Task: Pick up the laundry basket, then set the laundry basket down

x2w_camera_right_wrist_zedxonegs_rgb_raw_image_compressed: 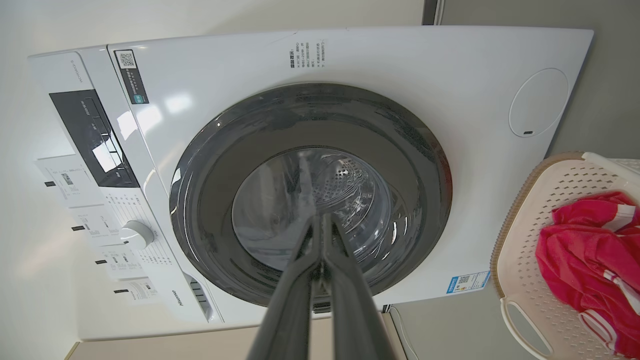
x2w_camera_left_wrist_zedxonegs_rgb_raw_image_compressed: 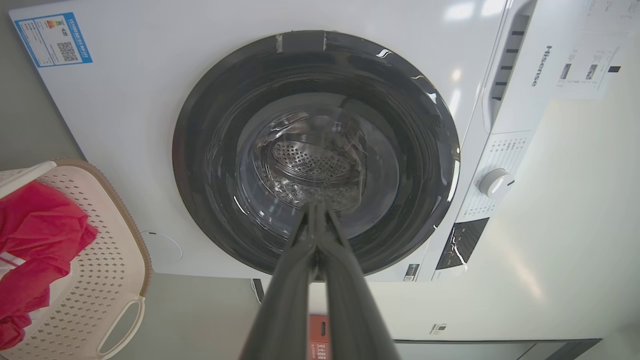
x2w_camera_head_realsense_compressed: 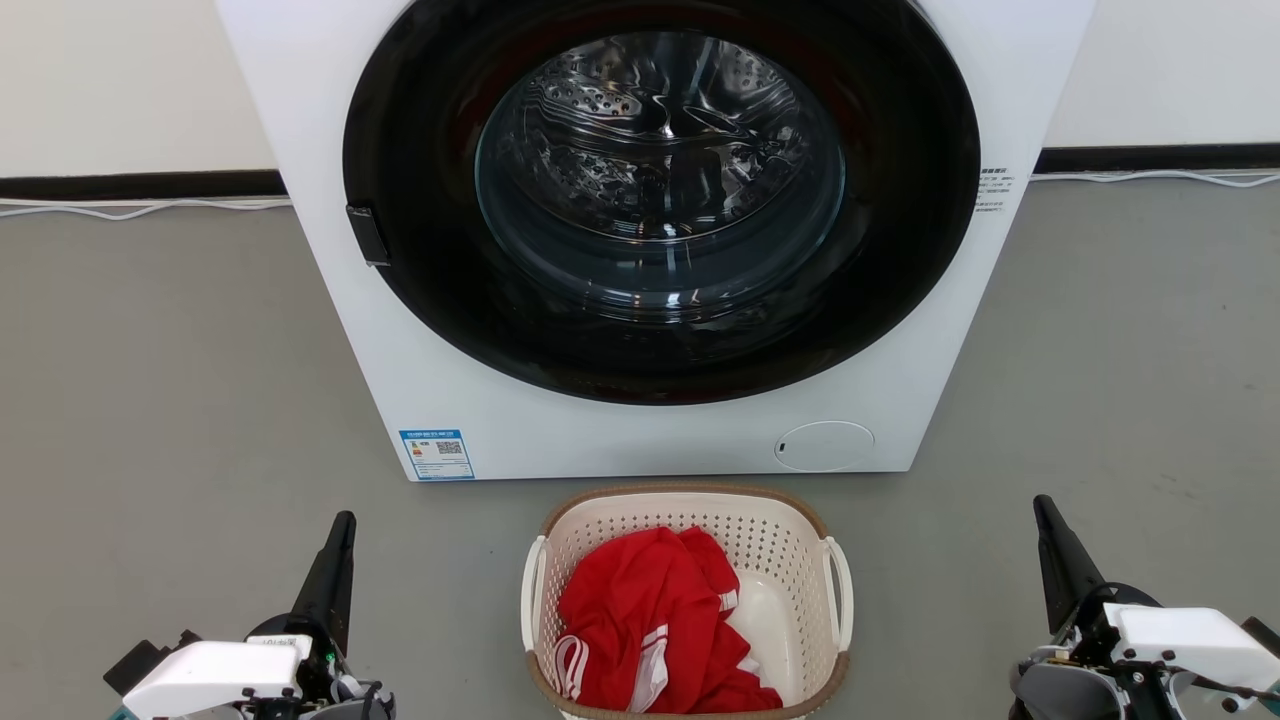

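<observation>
The laundry basket (x2w_camera_head_realsense_compressed: 760,530) stands on the grey floor just in front of the washing machine, cream with perforated walls, a brown rim and white loop handles on both sides. Red clothing with white stripes (x2w_camera_head_realsense_compressed: 650,625) lies inside it. The left wrist view has the basket (x2w_camera_left_wrist_zedxonegs_rgb_raw_image_compressed: 100,260) at its left edge, and the right wrist view has the basket (x2w_camera_right_wrist_zedxonegs_rgb_raw_image_compressed: 530,250) at its right edge. My left gripper (x2w_camera_head_realsense_compressed: 343,527) is well to the basket's left, fingers shut together and empty. My right gripper (x2w_camera_head_realsense_compressed: 1043,510) is well to its right, also shut and empty.
A white front-loading washing machine (x2w_camera_head_realsense_compressed: 500,420) with a dark round door (x2w_camera_head_realsense_compressed: 660,190) closed fills the space directly behind the basket. Grey floor (x2w_camera_head_realsense_compressed: 150,400) lies open on both sides. A white wall with a dark baseboard (x2w_camera_head_realsense_compressed: 140,185) and a cable runs along the back.
</observation>
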### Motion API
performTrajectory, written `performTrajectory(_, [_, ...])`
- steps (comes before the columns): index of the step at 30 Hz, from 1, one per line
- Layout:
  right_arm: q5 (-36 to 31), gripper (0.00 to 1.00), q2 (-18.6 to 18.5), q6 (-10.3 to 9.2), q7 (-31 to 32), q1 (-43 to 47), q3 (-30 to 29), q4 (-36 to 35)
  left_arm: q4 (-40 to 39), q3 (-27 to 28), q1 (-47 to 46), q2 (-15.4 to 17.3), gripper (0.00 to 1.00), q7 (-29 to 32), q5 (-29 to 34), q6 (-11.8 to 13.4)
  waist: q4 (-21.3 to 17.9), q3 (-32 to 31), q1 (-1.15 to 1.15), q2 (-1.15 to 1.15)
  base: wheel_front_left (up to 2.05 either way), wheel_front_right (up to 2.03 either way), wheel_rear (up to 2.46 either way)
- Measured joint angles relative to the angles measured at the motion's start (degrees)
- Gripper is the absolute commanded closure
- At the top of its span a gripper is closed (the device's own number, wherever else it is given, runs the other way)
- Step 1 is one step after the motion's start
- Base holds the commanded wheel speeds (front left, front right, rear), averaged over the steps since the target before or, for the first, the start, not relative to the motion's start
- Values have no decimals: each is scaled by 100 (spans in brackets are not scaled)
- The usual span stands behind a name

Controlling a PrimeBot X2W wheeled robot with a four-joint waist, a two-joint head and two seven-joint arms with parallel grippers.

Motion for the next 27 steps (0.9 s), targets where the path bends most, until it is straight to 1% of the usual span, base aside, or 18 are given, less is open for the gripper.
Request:
performTrajectory(4, [0, 100, -1, 0, 0, 0, 0, 0, 0, 0, 0, 0, 100, 0, 0, 0, 0, 0, 0, 0, 0, 0, 0])
performTrajectory(5, [-3, 0, 7, -8, -1, 23, 7, 36, 43, -2, 19, -10, 0, -9, 0, 1, 0, 0, 0, 0, 0, 0, 0])
performTrajectory(9, [-4, 0, 58, -16, -8, 251, 38, 180, 194, -31, 231, -48, 0, -33, 0, 9, 0, 1, 0, 0, 0, 0, 0])
performTrajectory(13, [-13, 0, 58, -16, -85, 260, 56, 124, 159, -100, 247, -46, 0, -113, -27, 8, 4, -10, 5, 0, 0, 0, 0])
performTrajectory(18, [-92, 0, 58, -16, -159, 263, 82, 27, 109, -143, 248, -45, 0, -190, -31, 8, 9, 0, 2, 0, 0, 0, 0])
performTrajectory(24, [-268, 0, 58, -16, -255, 275, 112, -26, 58, -207, 255, -43, 0, -272, -5, 8, 15, -1, 2, 0, 0, 0, 0])
performTrajectory(27, [-453, 0, 58, -16, -283, 321, 126, -64, 47, -243, 264, -42, 0, -322, 105, 8, 20, -1, 2, 0, 0, 0, 0])
